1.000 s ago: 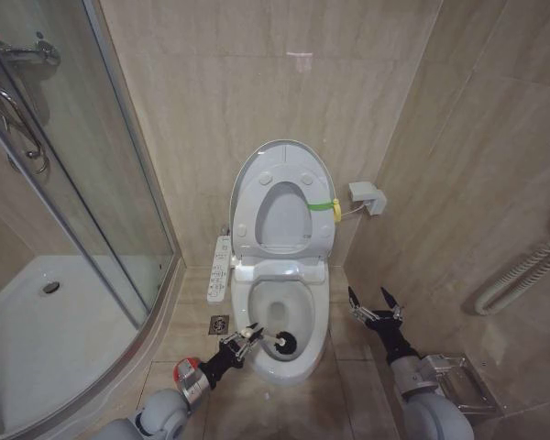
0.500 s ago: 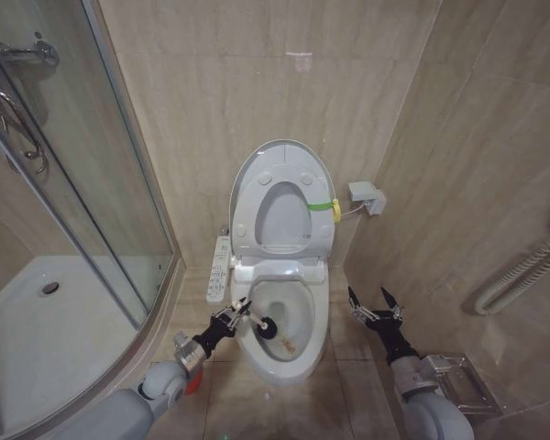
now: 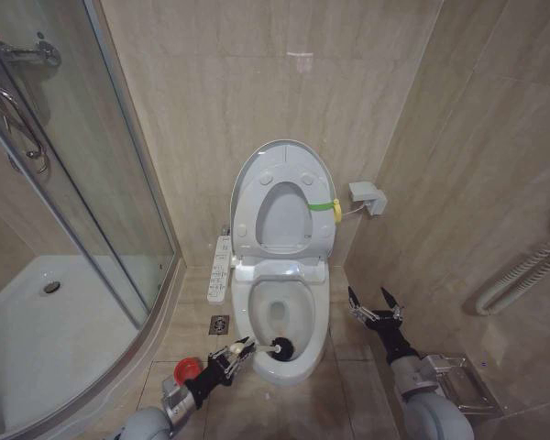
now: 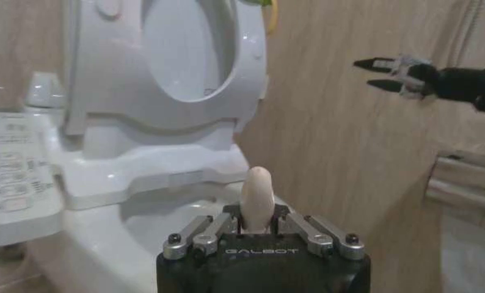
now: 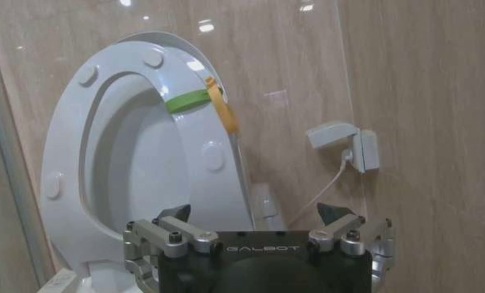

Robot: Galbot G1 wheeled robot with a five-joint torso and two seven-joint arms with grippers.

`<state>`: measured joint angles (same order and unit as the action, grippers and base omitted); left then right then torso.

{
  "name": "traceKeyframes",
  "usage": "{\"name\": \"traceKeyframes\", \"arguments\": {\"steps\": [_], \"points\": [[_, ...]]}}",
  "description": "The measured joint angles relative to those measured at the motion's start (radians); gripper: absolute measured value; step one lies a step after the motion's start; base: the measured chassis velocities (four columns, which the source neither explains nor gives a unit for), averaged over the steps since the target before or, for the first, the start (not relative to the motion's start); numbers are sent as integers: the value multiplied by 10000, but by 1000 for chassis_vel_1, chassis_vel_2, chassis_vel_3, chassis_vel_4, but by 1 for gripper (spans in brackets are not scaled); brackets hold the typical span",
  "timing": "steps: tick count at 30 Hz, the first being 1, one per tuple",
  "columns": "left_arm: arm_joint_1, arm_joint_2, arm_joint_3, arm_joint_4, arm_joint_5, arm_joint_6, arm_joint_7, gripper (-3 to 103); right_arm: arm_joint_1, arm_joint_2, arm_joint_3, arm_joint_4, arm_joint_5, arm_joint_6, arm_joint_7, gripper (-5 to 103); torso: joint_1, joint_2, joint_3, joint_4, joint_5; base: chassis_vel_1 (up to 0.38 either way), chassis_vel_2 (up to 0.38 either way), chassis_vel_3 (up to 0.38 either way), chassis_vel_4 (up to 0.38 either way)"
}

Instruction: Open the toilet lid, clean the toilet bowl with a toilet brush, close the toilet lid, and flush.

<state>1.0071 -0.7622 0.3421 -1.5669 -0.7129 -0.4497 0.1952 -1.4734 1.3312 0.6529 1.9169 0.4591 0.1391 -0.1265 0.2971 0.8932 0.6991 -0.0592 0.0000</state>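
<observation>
One step was done: toilet lid (image 3: 284, 197) up; left gripper (image 3: 241, 353) fingers clamped the toilet brush (image 3: 280, 346) inside the toilet bowl (image 3: 316, 316), right gripper (image 3: 376, 307) wide beside it; closing, flushing remained

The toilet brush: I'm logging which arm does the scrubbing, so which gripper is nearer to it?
Left. The left gripper is shut on the toilet brush handle at the toilet bowl front rim. The right gripper hangs open, beside the bowl, apart from it.

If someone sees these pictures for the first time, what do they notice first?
The toilet bowl in the middle, its toilet lid raised against the wall. The left gripper holds the toilet brush inside the bowl's front. The right gripper hangs open beside the bowl.
</observation>
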Motion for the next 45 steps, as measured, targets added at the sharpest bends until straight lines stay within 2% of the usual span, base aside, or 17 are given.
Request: {"name": "traceKeyframes", "arguments": {"steps": [4,8,14,26,33,36,42,45], "points": [[-276,-191,-75,355,-133,-11,-2,22,0,0,0,0,0,0,0,100,0,0,0,-3,-1,0,0,0,0],[-1472,-655,214,965,-817,2,-138,22,0,0,0,0,0,0,0,100,1,-1,1,-4,-1,0,0,0,0],[-2215,-849,545,999,-1269,29,-246,22,0,0,0,0,0,0,0,100,1,-1,1,-5,0,0,0,0,0],[-1527,-367,678,-119,-1305,54,-149,22,0,0,0,0,0,0,0,100,1,-1,1,0,1,0,0,0,0],[-1837,-708,837,602,-1420,10,73,22,0,0,0,0,0,0,0,100,1,-1,1,-2,1,0,0,0,0],[-2413,-1020,1095,1276,-1869,3,432,22,0,0,0,0,0,0,0,100,1,-1,1,-3,0,0,0,0,0],[-3059,-1349,1464,1657,-2074,14,447,22,0,0,0,0,0,0,0,100,1,-1,1,-4,1,0,0,0,0],[-3259,-1430,1647,1253,-2106,105,149,22,0,0,0,0,0,0,0,100,2,-1,1,-4,1,0,0,0,0]]}}
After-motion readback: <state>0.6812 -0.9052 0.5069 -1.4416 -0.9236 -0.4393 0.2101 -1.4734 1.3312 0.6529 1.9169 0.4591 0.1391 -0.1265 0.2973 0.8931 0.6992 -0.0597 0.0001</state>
